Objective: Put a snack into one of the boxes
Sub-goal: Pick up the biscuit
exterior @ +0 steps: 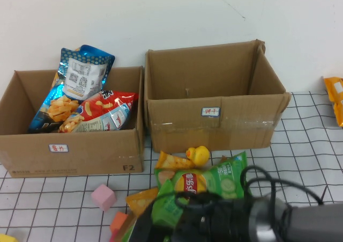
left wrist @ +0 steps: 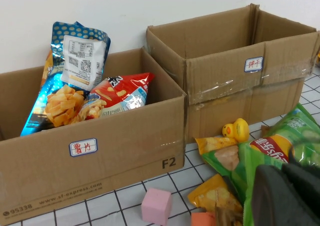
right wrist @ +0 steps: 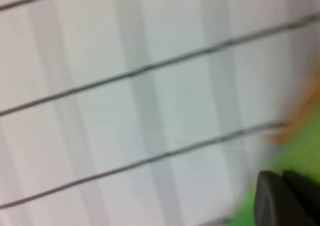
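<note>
A green chips bag (exterior: 214,180) lies on the gridded table in front of the boxes, among yellow snack packets (exterior: 171,160). The left cardboard box (exterior: 69,151) holds a blue bag (exterior: 75,81) and a red bag (exterior: 104,110). The right box (exterior: 214,124) shows nothing inside. A dark arm (exterior: 257,220) reaches in from the right over the green bag and hides its gripper. In the left wrist view my left gripper (left wrist: 281,170) is shut, held up high and pointing forward. In the right wrist view my right gripper (right wrist: 281,177) is shut, close to the table beside green packaging (right wrist: 295,151).
A yellow rubber duck (exterior: 199,155) sits before the right box. A pink cube (exterior: 103,196) and an orange cube (exterior: 119,220) lie front left. Another yellow packet (exterior: 140,199) lies beside the green bag. An orange packet (exterior: 335,97) lies at the far right edge.
</note>
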Controlling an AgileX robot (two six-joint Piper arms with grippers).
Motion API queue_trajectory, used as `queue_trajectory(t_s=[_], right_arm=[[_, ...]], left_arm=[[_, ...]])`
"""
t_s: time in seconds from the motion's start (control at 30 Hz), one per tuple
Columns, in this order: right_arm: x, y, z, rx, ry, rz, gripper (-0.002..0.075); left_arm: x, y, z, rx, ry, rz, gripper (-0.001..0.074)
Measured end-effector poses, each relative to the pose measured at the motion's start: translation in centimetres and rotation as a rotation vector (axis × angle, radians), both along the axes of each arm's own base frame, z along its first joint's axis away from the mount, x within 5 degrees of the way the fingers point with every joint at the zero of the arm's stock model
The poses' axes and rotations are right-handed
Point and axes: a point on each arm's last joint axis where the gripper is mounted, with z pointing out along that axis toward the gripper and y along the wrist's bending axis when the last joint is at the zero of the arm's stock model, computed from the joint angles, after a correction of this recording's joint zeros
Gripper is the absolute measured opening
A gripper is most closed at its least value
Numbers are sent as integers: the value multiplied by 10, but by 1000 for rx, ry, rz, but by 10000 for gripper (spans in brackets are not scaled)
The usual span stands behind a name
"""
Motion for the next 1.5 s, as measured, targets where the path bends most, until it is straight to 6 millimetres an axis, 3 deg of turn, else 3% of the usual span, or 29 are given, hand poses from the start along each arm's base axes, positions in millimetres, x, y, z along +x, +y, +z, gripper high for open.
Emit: queue_trajectory(t_s=[0.1, 0.3, 0.43, 0.53, 0.73, 1.03, 1.13, 1.5], right_arm=[[23, -5, 9, -19, -69, -90, 57], [77, -23, 32, 9, -134, -255, 267], [95, -26, 49, 16, -149, -297, 332], [93, -19, 59, 34, -111, -268, 343], [66, 9, 61, 122, 13, -113, 365], [64, 19, 17, 62, 84, -78, 590], [64, 21, 5, 57, 94, -78, 606], [64, 30, -9, 57, 37, 16, 611]], left_arm=[[0, 0, 0, 0, 0, 0, -1], [0, 0, 0, 4, -2, -1, -1], [0, 0, 0, 4, -2, -1, -1], [0, 0, 0, 4, -2, -1, -1], [0, 0, 0, 12, -2, 3, -1], [0, 1, -1, 26, -2, 8, -1], [0, 1, -1, 26, -2, 9, -1], [0, 2, -1, 34, -3, 12, -1]])
